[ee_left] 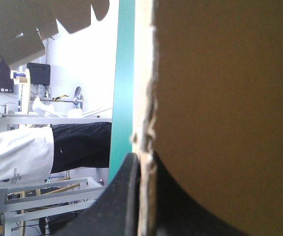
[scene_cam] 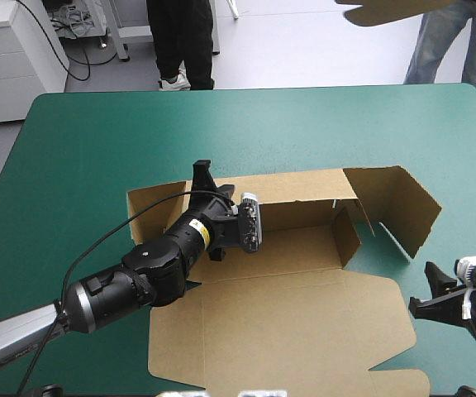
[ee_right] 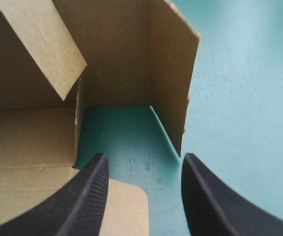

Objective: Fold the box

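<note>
The box [scene_cam: 304, 273] lies right of the table's [scene_cam: 97, 141] middle, its floor flat on the teal-green cover. Its back wall [scene_cam: 296, 194] is raised along the far side, and its lid [scene_cam: 304, 339] is spread flat toward the near edge. My left gripper [scene_cam: 205, 178] reaches across the floor from the left to the left end of that wall. There my fingers pinch the board: in the left wrist view the wall's raw edge runs straight between them [ee_left: 144, 162], one black finger on each face, nearly closed with only the sheet between. At the right end a big end flap [scene_cam: 403, 207] stands upright and angles outward, and a smaller tab [scene_cam: 347, 231] stands just inside it. My right gripper [scene_cam: 426, 289] is held up near the table's right edge, beside the lid's right corner and apart from the board. Its fingers are part open around nothing [ee_right: 144, 162]. Ahead of them I see bare cover, the end flap's lower corner [ee_right: 166, 73], and the tab [ee_right: 38, 44] off to the side.
</note>
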{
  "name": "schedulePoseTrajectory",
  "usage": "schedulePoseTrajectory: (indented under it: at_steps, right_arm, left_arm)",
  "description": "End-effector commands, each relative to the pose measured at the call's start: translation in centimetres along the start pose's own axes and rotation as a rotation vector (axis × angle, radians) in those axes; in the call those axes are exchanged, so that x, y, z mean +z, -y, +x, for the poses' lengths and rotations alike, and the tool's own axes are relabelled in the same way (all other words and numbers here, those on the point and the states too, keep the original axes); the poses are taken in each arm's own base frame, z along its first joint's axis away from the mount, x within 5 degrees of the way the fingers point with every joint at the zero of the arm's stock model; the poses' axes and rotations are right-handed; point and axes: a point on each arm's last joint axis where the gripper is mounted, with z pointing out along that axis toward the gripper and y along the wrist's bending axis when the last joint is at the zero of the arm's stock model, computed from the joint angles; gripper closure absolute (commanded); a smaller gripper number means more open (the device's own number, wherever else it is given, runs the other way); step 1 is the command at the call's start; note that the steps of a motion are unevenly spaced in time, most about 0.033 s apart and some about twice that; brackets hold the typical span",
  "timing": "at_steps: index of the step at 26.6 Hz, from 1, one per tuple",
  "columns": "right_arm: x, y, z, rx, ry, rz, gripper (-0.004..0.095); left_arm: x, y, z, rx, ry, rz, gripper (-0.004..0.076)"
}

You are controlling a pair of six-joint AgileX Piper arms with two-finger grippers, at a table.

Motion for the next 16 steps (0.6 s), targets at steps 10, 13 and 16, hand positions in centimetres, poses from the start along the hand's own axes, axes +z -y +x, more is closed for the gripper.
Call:
schedulePoseTrajectory:
  at_steps: [10,13,16]
  right_arm:
    - [-2.7,-0.7,-9.7,0.01,0.106,0.06,0.0471]
    - [-2.3,-1.2,-11.8,-0.021,0.077,0.094,0.0471]
    - [-1.4,-2.0,-13.8,-0.05,0.031,0.127,0.0471]
  left_arm:
    - [-1.2,-1.2,-0.7,-0.028,0.059,-0.04,0.0732]
    - [-1.2,-1.2,-0.7,-0.028,0.059,-0.04,0.0732]
    - [-1.2,-1.2,-0.7,-0.028,0.057,-0.04,0.0732]
